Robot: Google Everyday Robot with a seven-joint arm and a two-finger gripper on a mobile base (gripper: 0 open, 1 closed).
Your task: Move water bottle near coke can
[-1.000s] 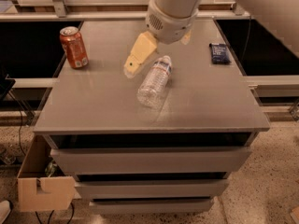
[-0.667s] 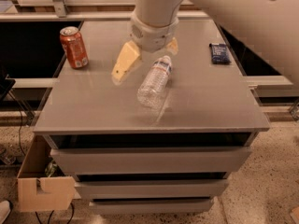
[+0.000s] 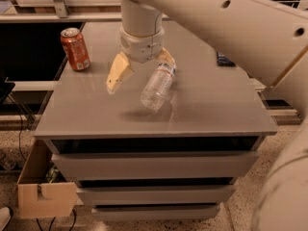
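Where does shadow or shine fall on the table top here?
Camera view: a dark shadow lies on the table in front of the water bottle, below the open hand over its cap end; the glossy top shows pale sheen; the coke can glints on top.

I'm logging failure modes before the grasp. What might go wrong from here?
1. The bottle lies on its side, and the open end effector hangs over its cap end rather than its middle, so closing there may roll or pivot the bottle away.
2. The can stands upright close to the left edge of the table. A bottle brought in too fast may knock it over or off.
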